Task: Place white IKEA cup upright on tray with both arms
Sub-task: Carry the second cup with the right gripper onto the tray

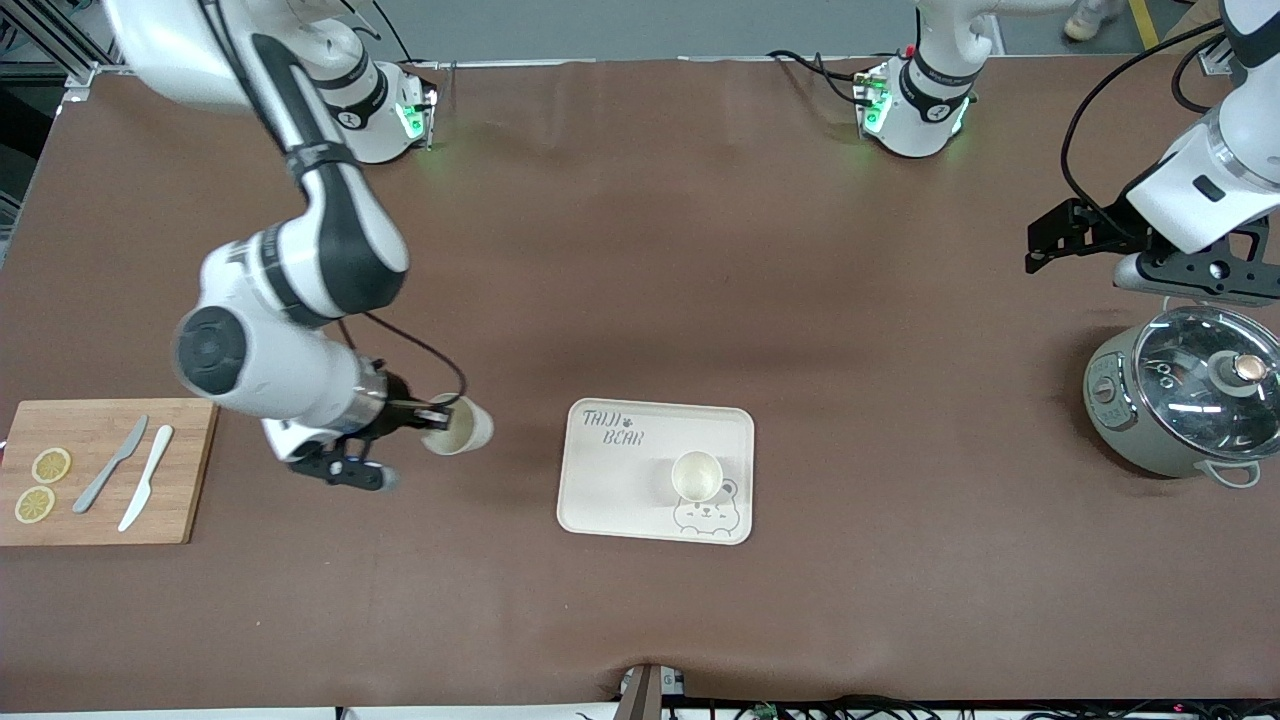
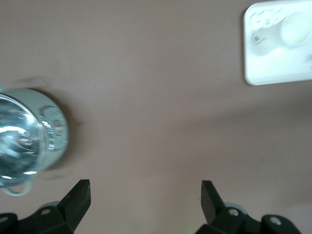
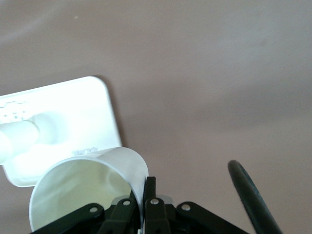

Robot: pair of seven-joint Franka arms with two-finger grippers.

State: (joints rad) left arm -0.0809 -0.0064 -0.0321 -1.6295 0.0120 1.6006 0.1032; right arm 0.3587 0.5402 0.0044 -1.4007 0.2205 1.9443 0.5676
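My right gripper [image 1: 425, 412] is shut on the rim of a white cup [image 1: 460, 425], one finger inside and one outside. That cup [image 3: 87, 185] hangs tipped on its side over the brown table, between the cutting board and the cream tray [image 1: 610, 480]. In the right wrist view, the right gripper [image 3: 141, 187] pinches the cup wall, with the tray [image 3: 73, 112] past it. A second white cup [image 1: 697, 475] stands upright on the tray by the bear drawing. My left gripper [image 1: 1040, 250] hangs open and empty over bare table beside the pot; its jaws [image 2: 145, 187] stand wide apart.
A grey pot with a glass lid [image 1: 1180, 400] sits at the left arm's end of the table. A wooden cutting board [image 1: 100, 470] with two knives and two lemon slices lies at the right arm's end.
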